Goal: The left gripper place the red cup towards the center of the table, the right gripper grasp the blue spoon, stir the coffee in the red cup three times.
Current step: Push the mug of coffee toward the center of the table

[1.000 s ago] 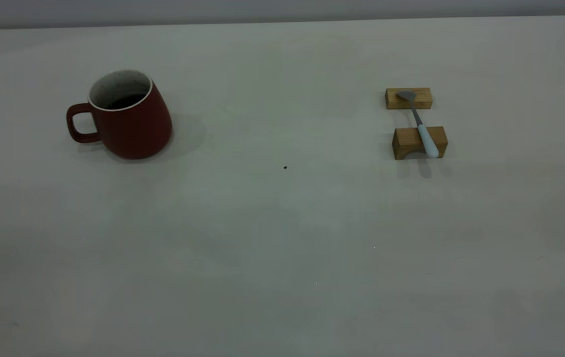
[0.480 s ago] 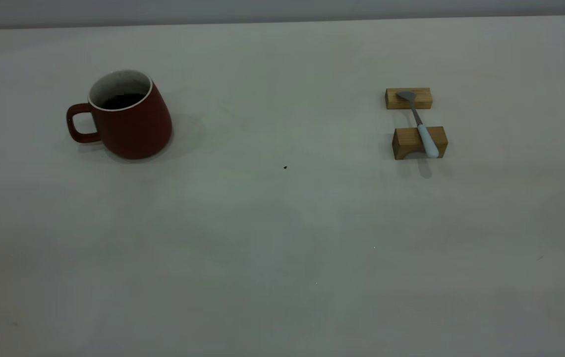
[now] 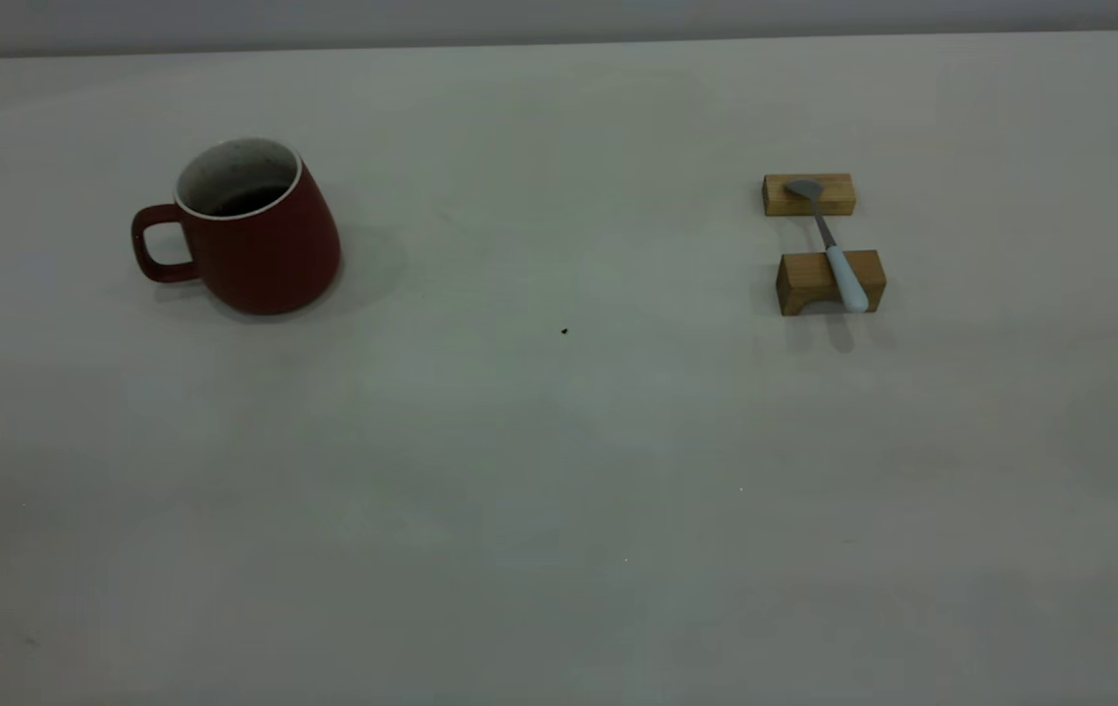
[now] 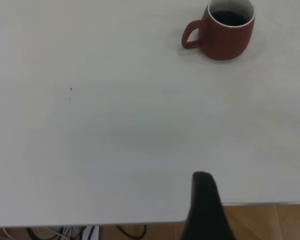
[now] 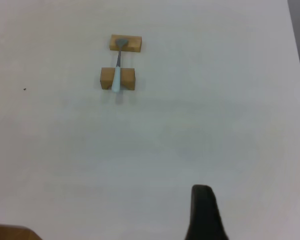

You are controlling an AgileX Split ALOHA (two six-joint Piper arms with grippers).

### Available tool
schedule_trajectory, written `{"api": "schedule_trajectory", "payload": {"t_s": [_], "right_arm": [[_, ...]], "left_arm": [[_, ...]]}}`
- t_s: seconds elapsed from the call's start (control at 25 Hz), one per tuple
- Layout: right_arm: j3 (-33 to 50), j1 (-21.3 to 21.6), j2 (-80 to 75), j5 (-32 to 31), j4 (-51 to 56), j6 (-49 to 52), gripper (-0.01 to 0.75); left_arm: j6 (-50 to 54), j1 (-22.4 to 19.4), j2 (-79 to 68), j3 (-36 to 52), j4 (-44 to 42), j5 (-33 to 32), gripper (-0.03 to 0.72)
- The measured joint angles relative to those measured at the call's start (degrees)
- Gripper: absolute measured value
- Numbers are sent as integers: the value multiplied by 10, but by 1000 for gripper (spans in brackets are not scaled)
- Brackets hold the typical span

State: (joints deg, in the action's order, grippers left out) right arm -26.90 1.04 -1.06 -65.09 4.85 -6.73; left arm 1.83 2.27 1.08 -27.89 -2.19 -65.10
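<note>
The squat dark-red ceramic cup [image 3: 260, 235] with a loop handle and thin white rim stands upright on the broad off-white matte desk [image 3: 559, 471] in the upper left of the exterior frame, handle turned toward the left edge of the frame. Dark, nearly black coffee [image 3: 247, 200] is visible low inside its white speckled interior. A small dark speck [image 3: 564, 331] lies on the desk near the centre of the frame, well apart from the cup. In the upper right of the exterior frame, two tan wooden blocks [image 3: 831, 281] sit one behind the other with a gap between them. The small blue-handled spoon [image 3: 829, 243] bridges the two blocks: its grey metal bowl rests on the farther block and its pale blue handle lies across the nearer block. Neither hand appears in the exterior frame. In the left wrist view, one dark finger of the left hand [image 4: 205, 210] shows at the bottom edge, near the desk edge and well apart from the cup; whether this hand is apart or together cannot be told. In the right wrist view, one dark finger of the right hand [image 5: 204, 212] shows at the bottom edge, well apart from the spoon; its state likewise cannot be told.
</note>
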Motion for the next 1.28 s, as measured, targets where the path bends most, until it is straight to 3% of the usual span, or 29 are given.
{"api": "schedule_trajectory", "payload": {"t_s": [0.64,1.08,1.28], "right_arm": [[0,0,0,0,0,0,565],[0,0,0,0,0,0,565],[0,0,0,0,0,0,565]], "left_arm": [[2,0,-48,-16,-1,-5,594],[-2,0,-465,-136,-38,109,594],[-70,0,-660,-209,-66,161,597]]}}
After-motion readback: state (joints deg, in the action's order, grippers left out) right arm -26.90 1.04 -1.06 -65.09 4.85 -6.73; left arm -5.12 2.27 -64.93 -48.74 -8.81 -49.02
